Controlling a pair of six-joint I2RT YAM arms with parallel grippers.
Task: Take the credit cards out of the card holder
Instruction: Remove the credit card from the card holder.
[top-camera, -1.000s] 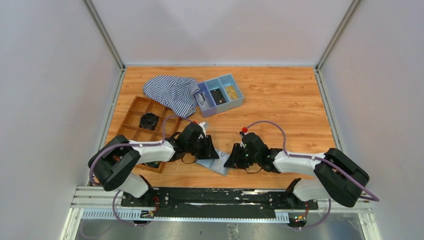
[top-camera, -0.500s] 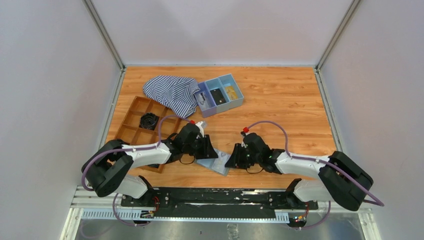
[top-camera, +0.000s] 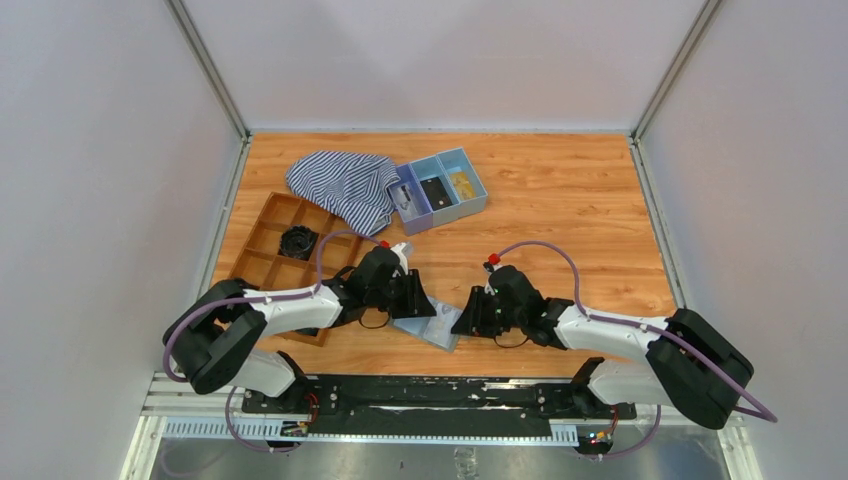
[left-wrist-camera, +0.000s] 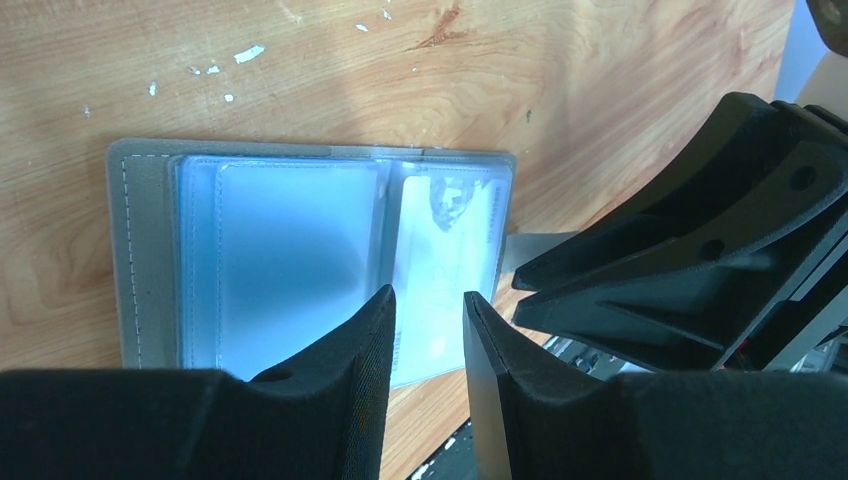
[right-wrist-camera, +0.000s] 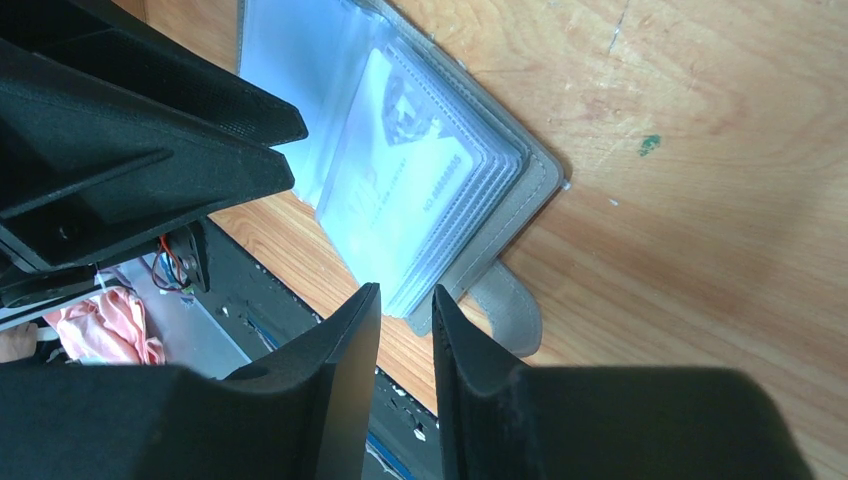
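Card holder (top-camera: 428, 330): position to be logged? (M.)

Laid open and flat on the worktop (top-camera: 560, 220), near its front edge, between the left gripper (top-camera: 420, 305) and the right gripper (top-camera: 465, 318). A grey outer edge is seen around a stack of clear sleeves; a strap tab (right-wrist-camera: 508, 310) sticks out at one side. (T.)

Contents? (M.)

One pale credit card (left-wrist-camera: 445, 260) is made out inside the top sleeve of one half, fully tucked in. The other half's top sleeve looks blank. Further cards cannot be counted. (T.)

State of the left gripper? (M.)

Held low over the holder's near edge, jaws set to a narrow gap, nothing seen clamped. (T.)

And the right gripper? (M.)

Likewise narrowly parted, tips at a corner of the sleeve stack; contact cannot be judged. Both are pointed at each other, just apart. (T.)

Surroundings? (M.)

Farther back: blue tray (top-camera: 442, 190), striped cloth (top-camera: 340, 185) against it, brown divided tray (top-camera: 285, 255) at left. (T.)
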